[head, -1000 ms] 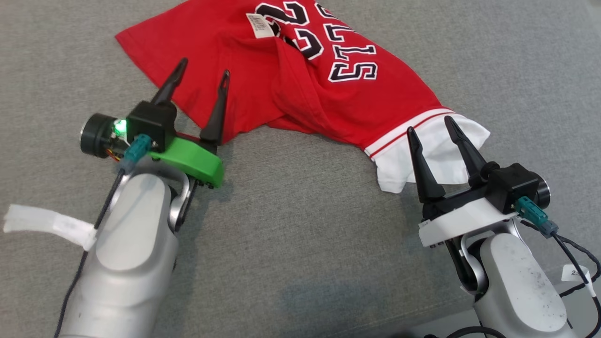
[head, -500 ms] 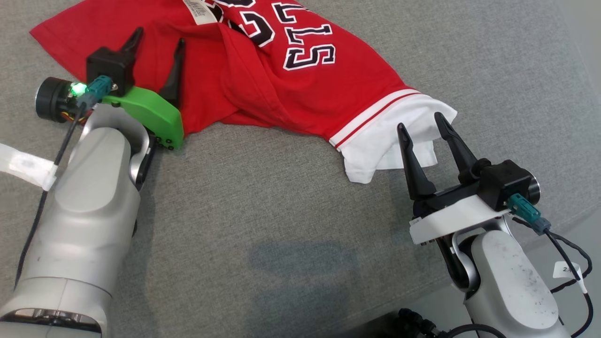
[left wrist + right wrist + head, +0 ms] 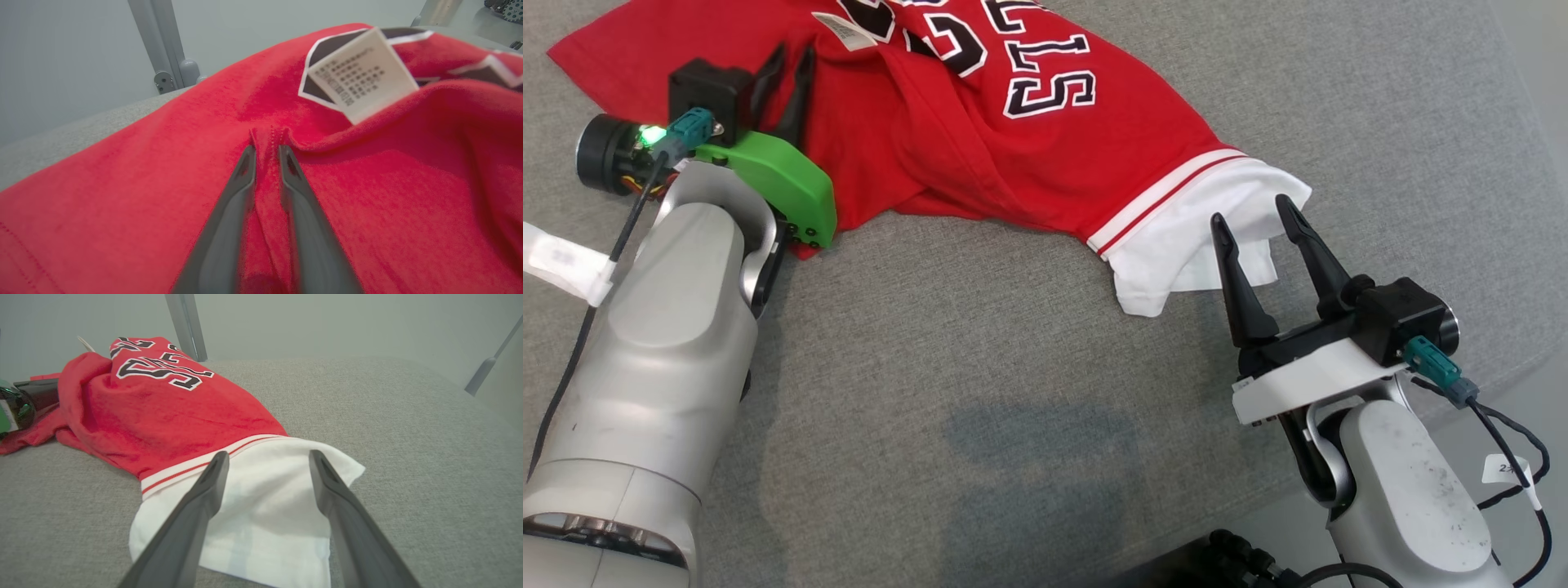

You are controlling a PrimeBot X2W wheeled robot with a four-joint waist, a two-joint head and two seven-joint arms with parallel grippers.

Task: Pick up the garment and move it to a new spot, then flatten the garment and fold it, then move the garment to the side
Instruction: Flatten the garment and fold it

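Since the red knit jersey with black-and-white block lettering (image 3: pixel 1045 155) lies rumpled on the grey woven cushion surface (image 3: pixel 1013 367), I read this as the pick-up step. My left gripper (image 3: pixel 266 153) sits low on its red end, near the white printed care label (image 3: pixel 361 77), fingers set almost together with a stitched ridge of cloth pinched between them: a grasp, I judge, on a seam that should bear a lift. My right gripper (image 3: pixel 1251 211) is spread wide, its fingers straddling the white fabric end (image 3: pixel 1201 237) beyond the red-striped band, holding nothing, placed so both ends can rise together. As for containers, I have none to report; the jersey rests straight on the cushion.
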